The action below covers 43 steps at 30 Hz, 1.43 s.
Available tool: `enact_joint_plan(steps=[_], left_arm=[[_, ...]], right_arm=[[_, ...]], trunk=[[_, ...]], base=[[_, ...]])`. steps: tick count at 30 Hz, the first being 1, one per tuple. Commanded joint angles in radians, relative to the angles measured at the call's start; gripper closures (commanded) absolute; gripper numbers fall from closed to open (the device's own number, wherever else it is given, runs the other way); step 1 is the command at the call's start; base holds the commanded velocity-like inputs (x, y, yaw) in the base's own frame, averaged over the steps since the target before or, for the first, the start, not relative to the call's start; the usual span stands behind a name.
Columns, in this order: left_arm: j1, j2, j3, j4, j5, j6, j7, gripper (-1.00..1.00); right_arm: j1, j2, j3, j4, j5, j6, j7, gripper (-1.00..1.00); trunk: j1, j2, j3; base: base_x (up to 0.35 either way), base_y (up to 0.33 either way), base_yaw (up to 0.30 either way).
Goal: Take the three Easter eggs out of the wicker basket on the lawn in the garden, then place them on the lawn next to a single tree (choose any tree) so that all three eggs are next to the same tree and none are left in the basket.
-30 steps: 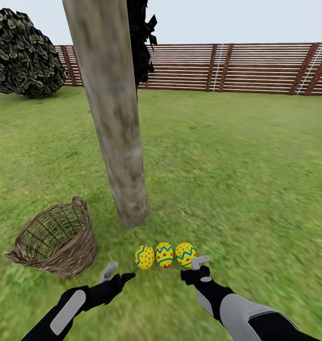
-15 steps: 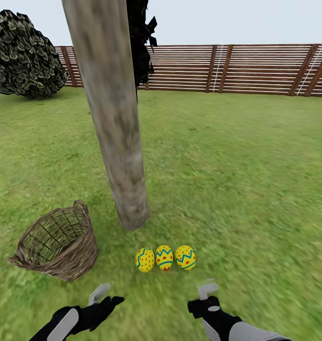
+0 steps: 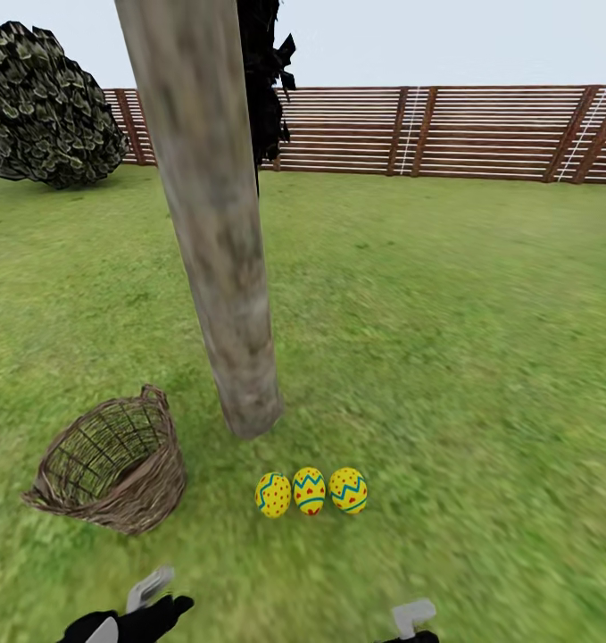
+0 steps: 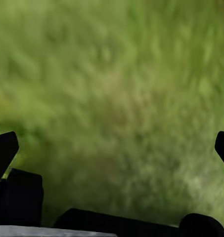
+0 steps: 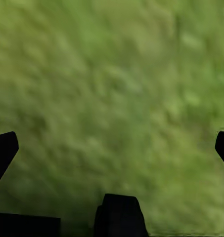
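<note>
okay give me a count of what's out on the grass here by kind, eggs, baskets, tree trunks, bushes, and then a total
Easter eggs: 3
Wicker basket: 1
Pale tree trunk: 1
Round bush: 1
Total: 6

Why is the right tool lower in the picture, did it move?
Yes. The right tool has pulled back from the Easter eggs, toward the robot.

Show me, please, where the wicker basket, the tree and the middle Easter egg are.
wicker basket (image 3: 156,487), head view, on its woven outer wall.
tree (image 3: 222,268), head view, on the middle of its trunk.
middle Easter egg (image 3: 309,490), head view, on the centre of its shell.
</note>
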<state>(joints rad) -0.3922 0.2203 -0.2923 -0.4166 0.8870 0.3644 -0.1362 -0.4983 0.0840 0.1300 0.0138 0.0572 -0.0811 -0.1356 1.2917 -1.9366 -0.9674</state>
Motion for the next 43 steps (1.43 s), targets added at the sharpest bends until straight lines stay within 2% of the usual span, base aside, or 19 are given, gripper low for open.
enact_joint_plan(steps=[1, 2, 3, 4, 8, 13, 19, 25, 29, 39, 43], left_arm=[[0.000, -0.001, -0.003, 0.001, -0.051, 0.001, 0.008, -1.00], [0.000, -0.004, -0.002, 0.005, -0.121, -0.001, 0.021, -1.00], [0.000, -0.006, -0.002, 0.007, -0.139, -0.001, 0.024, -1.00], [0.000, -0.011, -0.001, 0.019, -0.175, -0.002, 0.032, -1.00], [0.000, -0.029, -0.002, 0.092, -0.210, -0.007, 0.039, -1.00], [0.000, -0.033, -0.002, 0.169, -0.215, -0.031, 0.041, -1.00], [0.000, -0.034, -0.002, 0.268, -0.215, -0.103, 0.041, -1.00], [0.000, -0.039, -0.002, 0.330, -0.215, -0.114, 0.040, -1.00], [0.001, -0.052, -0.002, 0.347, -0.215, -0.113, 0.040, -1.00], [0.001, -0.090, -0.003, 0.458, -0.219, -0.108, 0.038, -1.00], [0.026, -0.102, -0.003, 0.469, -0.221, -0.110, 0.039, -1.00]], right_arm=[[0.006, -0.001, 0.005, 0.001, 0.007, -0.002, -0.006, -1.00], [0.016, -0.004, 0.005, 0.002, 0.008, -0.002, -0.006, -1.00], [0.019, -0.005, 0.005, 0.002, 0.008, -0.002, -0.005, -1.00], [0.028, -0.008, 0.005, 0.002, 0.008, -0.002, -0.005, -1.00], [0.044, -0.010, 0.005, 0.007, 0.009, -0.002, -0.005, -1.00], [0.069, -0.010, 0.005, 0.019, 0.008, -0.001, -0.005, -1.00], [0.078, -0.010, 0.005, 0.021, 0.008, -0.001, -0.005, -1.00], [0.084, -0.010, 0.005, 0.023, 0.007, 0.000, -0.004, -1.00], [0.089, -0.009, 0.005, 0.024, 0.007, 0.001, -0.003, -1.00], [0.093, -0.012, 0.005, 0.025, 0.008, 0.000, -0.002, -1.00], [0.093, -0.012, 0.005, 0.025, 0.008, 0.000, -0.002, -1.00]], trunk=[[-0.004, 0.007, 0.003], [-0.008, 0.014, 0.006], [-0.012, 0.021, 0.009], [-0.016, 0.028, 0.012], [-0.031, 0.056, 0.024], [-0.050, 0.091, 0.040], [-0.073, 0.133, 0.059], [-0.096, 0.175, 0.078], [-0.111, 0.203, 0.090], [-0.150, 0.273, 0.122], [-0.165, 0.301, 0.134]], base=[[0.000, 0.000, 0.000], [0.000, 0.000, 0.000], [0.000, 0.000, 0.000], [0.000, 0.000, 0.000], [0.000, 0.000, 0.000], [0.000, 0.000, 0.000], [0.000, 0.000, 0.000], [0.000, 0.000, 0.000], [0.000, 0.000, 0.000], [0.000, 0.000, 0.000], [0.000, 0.000, 0.000]])
